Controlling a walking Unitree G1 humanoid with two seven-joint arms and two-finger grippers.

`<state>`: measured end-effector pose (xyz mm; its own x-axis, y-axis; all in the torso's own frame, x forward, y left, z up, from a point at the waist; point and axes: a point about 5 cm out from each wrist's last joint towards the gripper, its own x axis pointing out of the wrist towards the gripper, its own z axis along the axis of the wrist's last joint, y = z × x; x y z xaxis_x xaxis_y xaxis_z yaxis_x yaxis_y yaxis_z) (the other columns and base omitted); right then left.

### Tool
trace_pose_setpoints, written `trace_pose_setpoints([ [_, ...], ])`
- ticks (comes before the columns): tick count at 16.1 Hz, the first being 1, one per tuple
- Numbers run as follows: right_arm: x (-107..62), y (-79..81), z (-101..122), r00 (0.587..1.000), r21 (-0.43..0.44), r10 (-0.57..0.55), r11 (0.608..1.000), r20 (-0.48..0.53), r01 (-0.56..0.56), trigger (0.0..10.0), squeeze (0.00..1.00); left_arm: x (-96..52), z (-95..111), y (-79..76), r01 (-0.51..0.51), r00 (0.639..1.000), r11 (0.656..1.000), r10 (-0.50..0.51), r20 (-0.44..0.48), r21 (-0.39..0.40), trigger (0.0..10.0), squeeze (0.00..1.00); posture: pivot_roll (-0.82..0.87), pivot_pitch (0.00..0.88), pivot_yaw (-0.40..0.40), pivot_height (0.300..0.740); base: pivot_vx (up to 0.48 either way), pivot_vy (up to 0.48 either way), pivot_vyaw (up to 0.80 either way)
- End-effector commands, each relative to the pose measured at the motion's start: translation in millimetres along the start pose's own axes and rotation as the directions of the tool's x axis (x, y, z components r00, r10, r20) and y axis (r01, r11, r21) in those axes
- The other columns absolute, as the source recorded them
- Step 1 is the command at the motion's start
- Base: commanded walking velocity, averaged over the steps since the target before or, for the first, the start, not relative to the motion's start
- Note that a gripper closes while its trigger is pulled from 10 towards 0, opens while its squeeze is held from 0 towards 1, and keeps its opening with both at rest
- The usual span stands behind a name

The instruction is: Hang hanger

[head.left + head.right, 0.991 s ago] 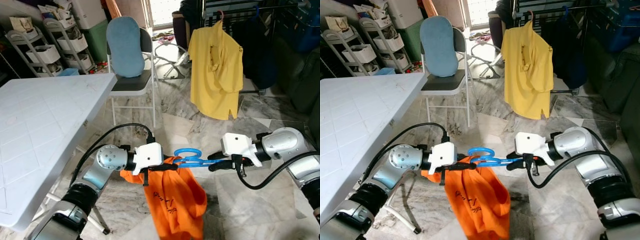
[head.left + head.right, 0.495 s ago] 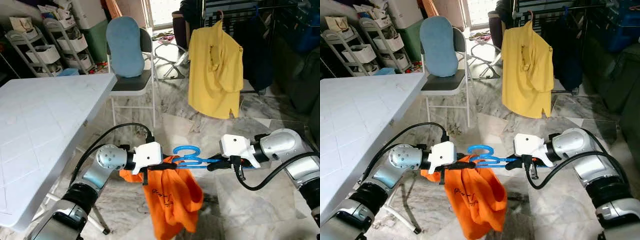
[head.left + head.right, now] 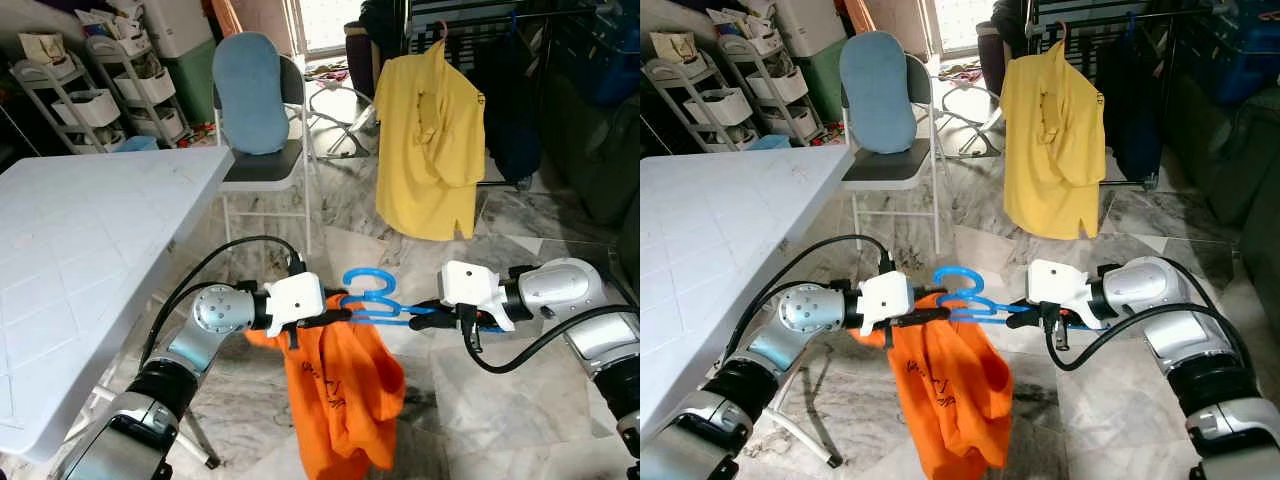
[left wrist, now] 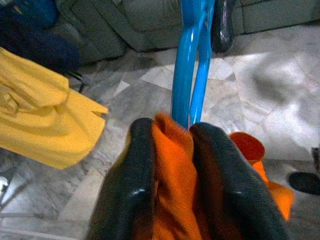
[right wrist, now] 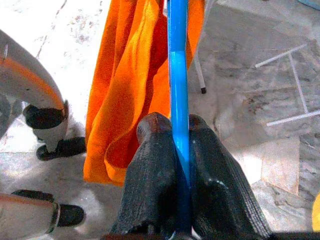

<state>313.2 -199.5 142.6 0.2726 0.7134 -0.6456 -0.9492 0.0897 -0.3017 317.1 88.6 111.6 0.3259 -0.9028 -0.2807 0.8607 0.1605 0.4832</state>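
Note:
A blue plastic hanger (image 3: 370,295) is held level in front of me, above the marble floor, with an orange shirt (image 3: 335,390) draped from its left half. My left gripper (image 3: 337,315) is shut on the orange shirt (image 4: 172,175) at the hanger's left end. My right gripper (image 3: 420,320) is shut on the hanger's blue bar (image 5: 178,100) at the right end. The hanger's hook (image 3: 958,279) curls upward between the two grippers. Far ahead stands a dark clothes rack (image 3: 480,15) with a yellow shirt (image 3: 430,140) hanging on it.
A white folding table (image 3: 80,250) fills the left side. A folding chair (image 3: 262,150) with a blue cushion stands ahead, left of centre. Storage shelves (image 3: 100,90) line the back left. Dark garments (image 3: 520,90) hang on the rack at right.
Both grippers have kept the hanger at about the same height and place. The orange shirt still hangs from it much as before.

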Motion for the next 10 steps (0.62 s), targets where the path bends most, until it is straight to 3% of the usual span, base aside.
trace_pose_setpoints([
  [1,1.4,-4.2,5,0.997,0.003,-0.058,0.998,0.047,0.057,0.0,0.00,-5.1,6,14.3,-0.072,0.997,0.995,0.071,0.011,0.076,10.0,1.00,-0.17,0.000,0.188,0.740,0.000,0.000,0.00],
  [5,6.9,0.0,-5,0.979,0.078,-0.195,0.979,0.060,0.190,0.0,0.00,-11.7,4,17.0,-0.131,0.991,0.978,0.132,0.002,0.164,10.0,1.00,-0.18,0.000,0.183,0.740,0.000,0.000,0.00],
  [10,11.4,-2.0,-9,0.919,0.154,-0.388,0.914,0.068,0.374,0.0,0.00,-19.5,-1,24.4,-0.289,0.957,0.949,0.288,0.026,0.127,10.0,1.00,-0.18,0.000,0.180,0.740,0.000,0.000,0.00],
])
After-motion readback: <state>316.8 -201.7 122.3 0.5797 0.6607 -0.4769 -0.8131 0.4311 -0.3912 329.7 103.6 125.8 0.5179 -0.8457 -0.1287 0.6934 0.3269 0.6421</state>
